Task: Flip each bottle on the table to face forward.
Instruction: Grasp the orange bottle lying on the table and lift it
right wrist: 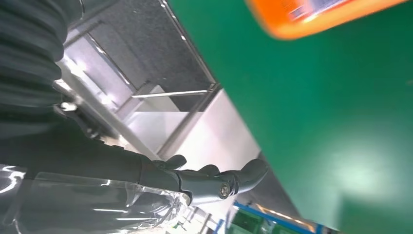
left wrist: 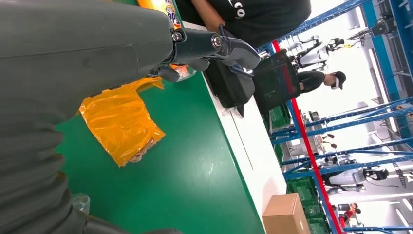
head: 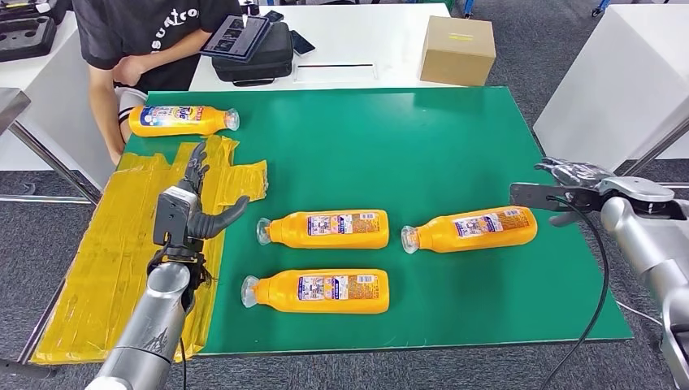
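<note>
Flipping calls for reaching the right hand, fingers apart and empty, from the table's right edge to the nearest bottle on the right and rolling it label-up, while the left hand, also apart and empty, waits at the left edge.

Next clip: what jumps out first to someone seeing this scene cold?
Four orange bottles lie on their sides on the green table: three clustered near the front, at and, and one at the far left corner beside a person in a black shirt. The left hand hovers open over crumpled yellow tape, while the right hand hangs off the right edge.
</note>
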`<control>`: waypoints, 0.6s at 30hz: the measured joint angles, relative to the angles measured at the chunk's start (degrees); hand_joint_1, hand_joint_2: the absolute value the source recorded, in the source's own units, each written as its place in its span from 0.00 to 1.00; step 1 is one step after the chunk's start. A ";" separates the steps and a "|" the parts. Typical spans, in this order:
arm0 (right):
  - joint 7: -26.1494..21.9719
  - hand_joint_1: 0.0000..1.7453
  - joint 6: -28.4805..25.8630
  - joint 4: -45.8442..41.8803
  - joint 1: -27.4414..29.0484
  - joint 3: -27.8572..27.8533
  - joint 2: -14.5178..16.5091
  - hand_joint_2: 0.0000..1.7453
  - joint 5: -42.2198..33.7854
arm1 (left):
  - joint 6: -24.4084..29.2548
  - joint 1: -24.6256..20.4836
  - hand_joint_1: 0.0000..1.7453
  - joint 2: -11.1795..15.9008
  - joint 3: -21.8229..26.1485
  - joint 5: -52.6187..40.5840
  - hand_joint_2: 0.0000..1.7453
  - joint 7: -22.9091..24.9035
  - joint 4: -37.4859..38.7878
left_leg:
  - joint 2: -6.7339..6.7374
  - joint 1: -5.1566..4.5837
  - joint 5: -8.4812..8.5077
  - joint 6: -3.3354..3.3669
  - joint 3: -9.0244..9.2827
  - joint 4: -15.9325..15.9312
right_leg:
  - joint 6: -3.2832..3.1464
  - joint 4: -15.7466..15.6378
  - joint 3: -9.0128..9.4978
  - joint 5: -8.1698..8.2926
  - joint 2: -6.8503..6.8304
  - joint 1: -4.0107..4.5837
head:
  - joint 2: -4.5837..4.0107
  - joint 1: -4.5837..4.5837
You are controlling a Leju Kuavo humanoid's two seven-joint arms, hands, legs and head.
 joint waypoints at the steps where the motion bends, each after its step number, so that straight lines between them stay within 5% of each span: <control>1: -0.13 0.00 -0.67 0.06 0.53 0.21 0.32 1.00 -0.10 | -0.02 -0.01 0.00 -0.03 -0.02 0.04 1.00 -0.05 0.14 | -0.01 0.00 0.00 0.00 0.00 0.00 | 0.00 0.00 0.00 0.00 0.00 0.00 | 0.00 0.00; 18: -1.20 0.00 0.27 1.02 2.37 3.30 4.21 1.00 0.71 | 0.08 -0.01 0.00 -0.07 -0.06 1.45 1.00 -0.30 1.32 | 0.01 0.00 0.01 0.00 0.00 0.00 | 0.00 0.01 0.00 0.00 0.00 0.00 | -0.01 0.01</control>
